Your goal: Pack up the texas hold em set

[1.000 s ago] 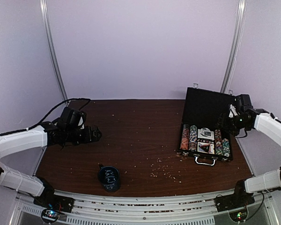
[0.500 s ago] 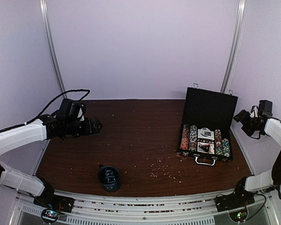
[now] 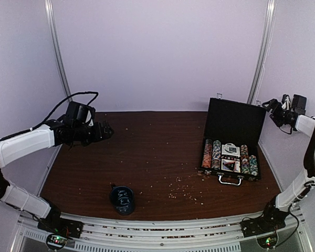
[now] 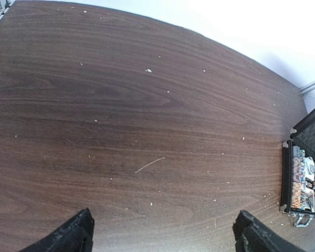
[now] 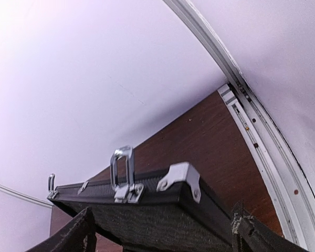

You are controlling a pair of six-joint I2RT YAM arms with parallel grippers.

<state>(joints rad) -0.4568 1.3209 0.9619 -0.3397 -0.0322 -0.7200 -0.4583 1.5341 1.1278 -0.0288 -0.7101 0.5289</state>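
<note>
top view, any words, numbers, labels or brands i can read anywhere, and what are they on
Nothing can be read in any view.
cup: white scribbled marks on its dark side, too blurred to read.
card decks: printed faces, too small to read.
chip rolls: coloured edge stripes only, no numbers to make out.
case: no lettering shows on the lid, latches or corners.

The left gripper (image 3: 106, 130) and right gripper (image 3: 269, 106) both hover aloft, jaws spread wide.
</note>
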